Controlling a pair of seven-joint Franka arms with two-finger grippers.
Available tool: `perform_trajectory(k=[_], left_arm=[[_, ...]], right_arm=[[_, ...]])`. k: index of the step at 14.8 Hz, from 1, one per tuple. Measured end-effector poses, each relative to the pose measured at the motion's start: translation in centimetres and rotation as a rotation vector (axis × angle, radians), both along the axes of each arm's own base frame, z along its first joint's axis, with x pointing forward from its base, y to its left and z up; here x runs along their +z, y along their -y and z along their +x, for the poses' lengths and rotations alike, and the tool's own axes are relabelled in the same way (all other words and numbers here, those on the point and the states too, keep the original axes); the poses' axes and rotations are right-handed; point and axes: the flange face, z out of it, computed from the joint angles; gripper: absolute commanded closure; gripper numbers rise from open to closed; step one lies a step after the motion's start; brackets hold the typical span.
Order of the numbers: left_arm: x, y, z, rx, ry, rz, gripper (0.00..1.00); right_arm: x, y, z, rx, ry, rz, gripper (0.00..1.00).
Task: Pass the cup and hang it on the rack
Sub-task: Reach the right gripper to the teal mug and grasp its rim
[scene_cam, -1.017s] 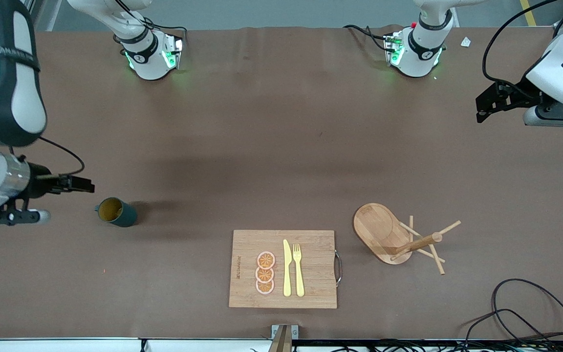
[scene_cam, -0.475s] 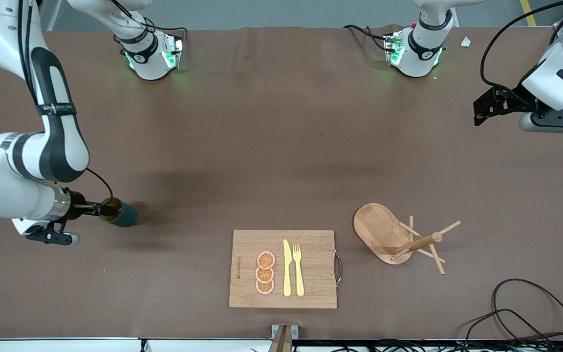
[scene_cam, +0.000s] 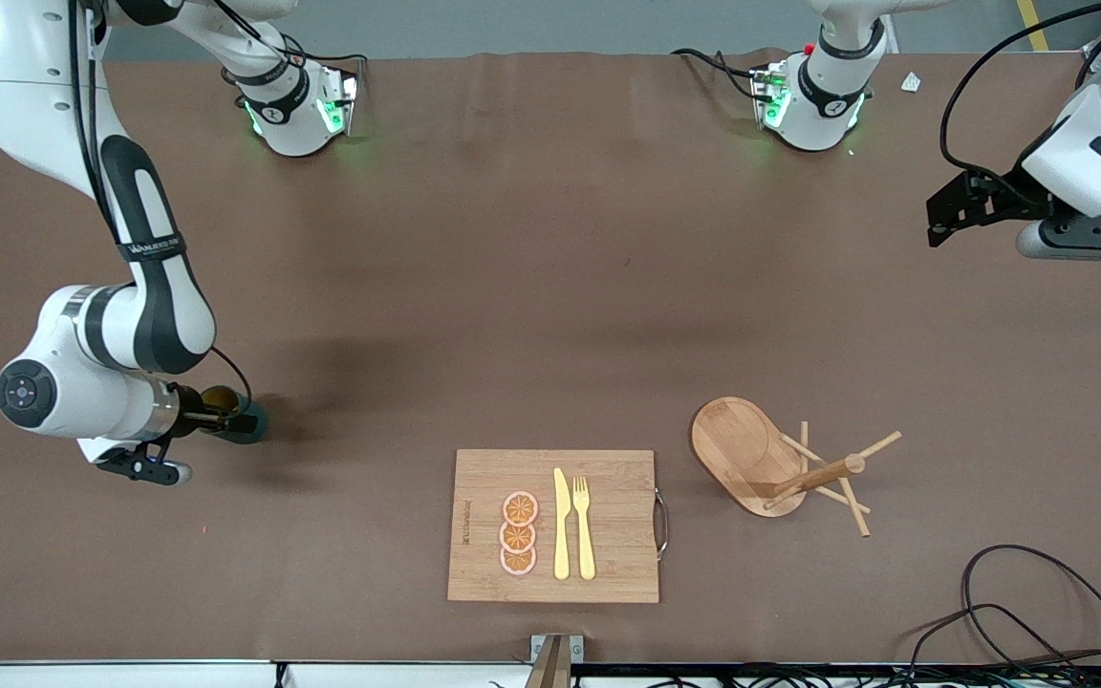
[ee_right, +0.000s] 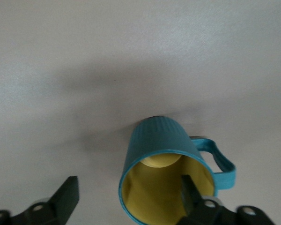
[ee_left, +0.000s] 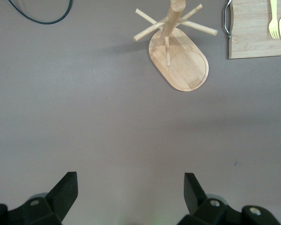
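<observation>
Right gripper point(scene_cam: 226, 418) open at the cup point(scene_cam: 243, 420), one finger inside the rim, one outside; cup stands upright. Left gripper point(scene_cam: 942, 205) open, waiting over the table well away from the cup.

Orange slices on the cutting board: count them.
3. The orange slices lie in a column on the cutting board, beside the knife, toward the right arm's end.

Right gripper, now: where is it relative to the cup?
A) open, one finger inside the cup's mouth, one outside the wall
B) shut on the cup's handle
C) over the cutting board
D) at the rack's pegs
A: in the right wrist view, the right gripper is open at the cup, with one finger inside the rim and the other outside the wall.
</observation>
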Motion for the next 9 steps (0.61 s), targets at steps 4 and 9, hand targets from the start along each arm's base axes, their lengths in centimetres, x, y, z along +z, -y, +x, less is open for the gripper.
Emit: perform_trajectory(k=[4,9], left_arm=[[-0.01,-0.04,0.07,0.001,0.003,-0.001,0.00],[0.00,0.06,0.06,-0.001,0.004,-0.001,0.00]], right_arm=[[-0.92,-0.31,-0.18,0.002,-0.015,0.000,0.86],[-0.86,-0.49,-0.14,0.006,-0.013,0.000,1.00]])
